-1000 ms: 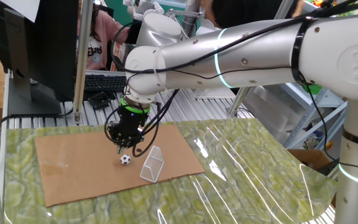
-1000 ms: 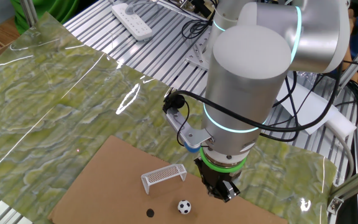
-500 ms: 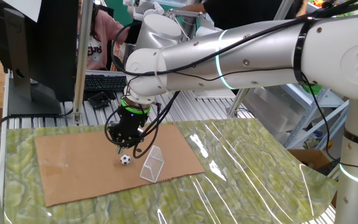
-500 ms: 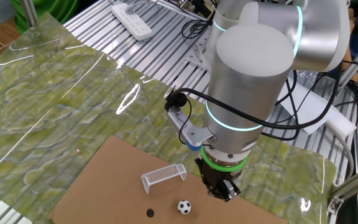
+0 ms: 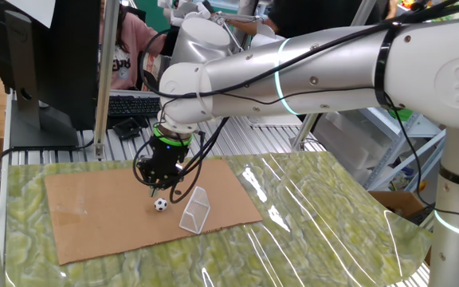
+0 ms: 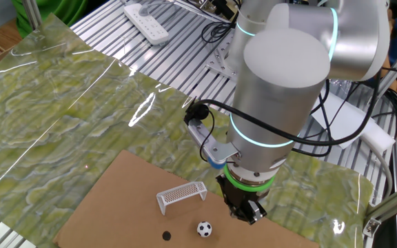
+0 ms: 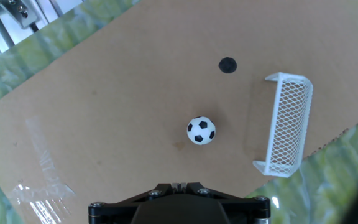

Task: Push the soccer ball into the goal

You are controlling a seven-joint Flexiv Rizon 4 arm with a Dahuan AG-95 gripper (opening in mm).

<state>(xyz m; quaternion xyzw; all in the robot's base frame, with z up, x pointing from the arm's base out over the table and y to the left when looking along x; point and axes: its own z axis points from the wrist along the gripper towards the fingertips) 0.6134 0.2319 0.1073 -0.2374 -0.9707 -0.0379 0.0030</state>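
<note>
The soccer ball (image 5: 160,204) is a tiny white ball with black patches lying on the cardboard sheet (image 5: 94,215). The goal (image 5: 196,210), a small white frame with netting, stands just right of it with a short gap between them. My gripper (image 5: 156,187) hovers just above and behind the ball without touching it, and its fingers are closed together and hold nothing. In the other fixed view the ball (image 6: 204,229) lies below the goal (image 6: 182,195), left of the gripper (image 6: 247,212). In the hand view the ball (image 7: 201,130) is ahead of the gripper (image 7: 174,185), and the goal (image 7: 286,124) is to its right.
A small flat dark round spot (image 7: 227,65) marks the cardboard beyond the ball. The cardboard lies on a green patterned table cover (image 6: 60,110). A keyboard (image 5: 134,104) and a monitor (image 5: 46,56) stand behind the table, and a power strip (image 6: 146,23) lies on the slatted metal surface.
The arm's upper part has drifted very slightly. The gripper, the ball and the goal stay where they were.
</note>
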